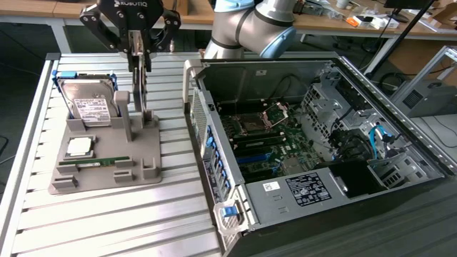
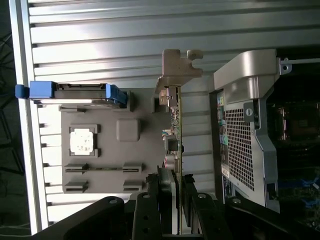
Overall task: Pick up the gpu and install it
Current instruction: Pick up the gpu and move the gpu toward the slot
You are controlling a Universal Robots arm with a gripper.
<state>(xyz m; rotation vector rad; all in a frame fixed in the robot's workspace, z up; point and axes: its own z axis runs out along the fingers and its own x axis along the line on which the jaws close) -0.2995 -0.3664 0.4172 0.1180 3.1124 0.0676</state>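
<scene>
Dark gpu [image 1: 140, 90] upright in the grip of the hand [image 1: 141, 58]

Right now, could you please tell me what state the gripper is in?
Gripper: jaws closed on the thin dark circuit card with a silvery edge, which stands upright in the grey holder.

Thin dark gpu [image 1: 141, 93], silvery end bracket, upright on edge, top clamped in the pincer [image 1: 140, 67].
</scene>
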